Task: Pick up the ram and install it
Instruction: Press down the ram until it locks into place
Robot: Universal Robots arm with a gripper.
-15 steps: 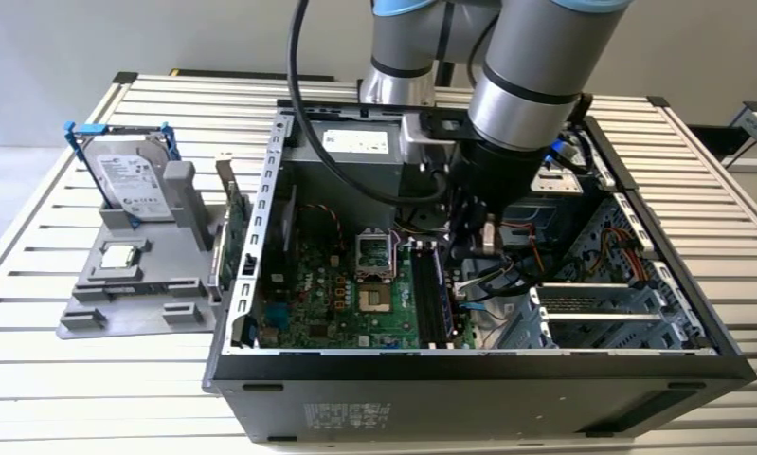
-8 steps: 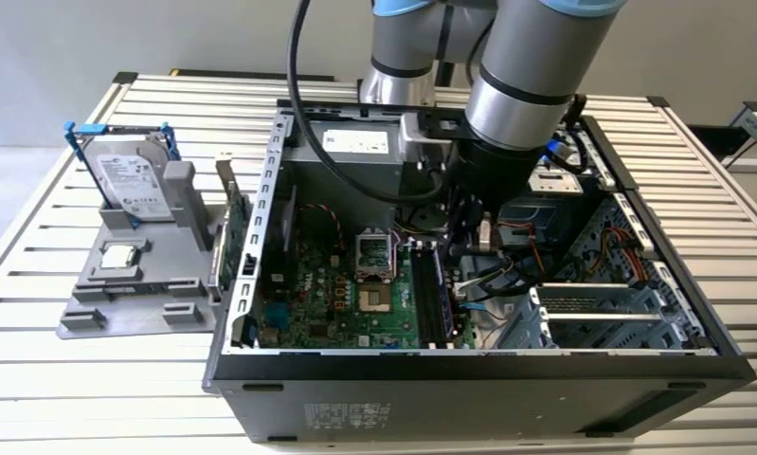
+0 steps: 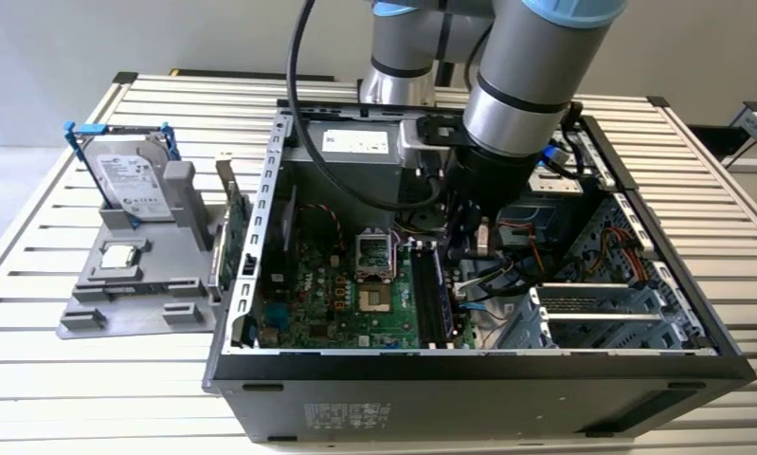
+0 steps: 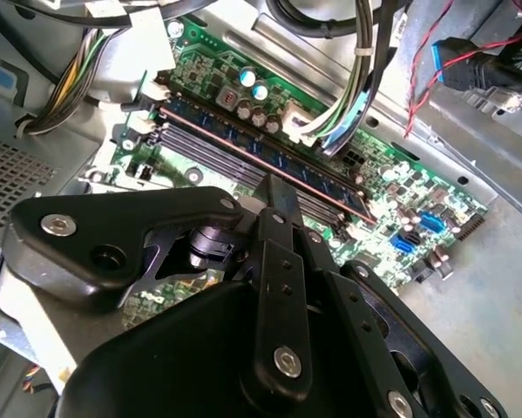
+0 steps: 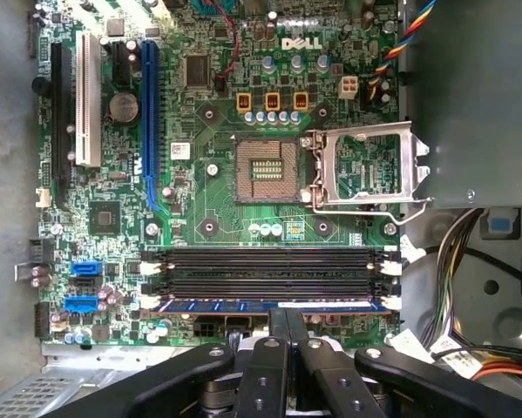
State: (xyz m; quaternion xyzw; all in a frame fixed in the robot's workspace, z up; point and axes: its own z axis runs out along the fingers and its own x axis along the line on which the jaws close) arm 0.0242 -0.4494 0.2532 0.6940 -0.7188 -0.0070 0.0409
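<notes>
The ram point(image 5: 217, 306) is a dark blue stick standing in the memory slot nearest my gripper, between white latches; in the second wrist view the ram point(image 4: 313, 174) runs along the black memory slots point(image 4: 226, 148). My gripper point(image 5: 286, 313) is shut, its two black fingers together with nothing between them, tips at the ram's upper edge near mid-length. I cannot tell whether they touch it. In the second wrist view the gripper point(image 4: 274, 185) hangs just over the stick. In the exterior view the gripper point(image 3: 464, 258) reaches down into the open computer case point(image 3: 479, 365), over the slots.
The motherboard point(image 5: 199, 200) carries an open processor socket point(image 5: 265, 170) with its metal bracket point(image 5: 365, 170) swung aside. Cable bundles point(image 5: 470, 261) lie beside the slots. A grey stand holding a hard drive point(image 3: 135, 185) and a green card point(image 3: 235, 237) are at the exterior view's left.
</notes>
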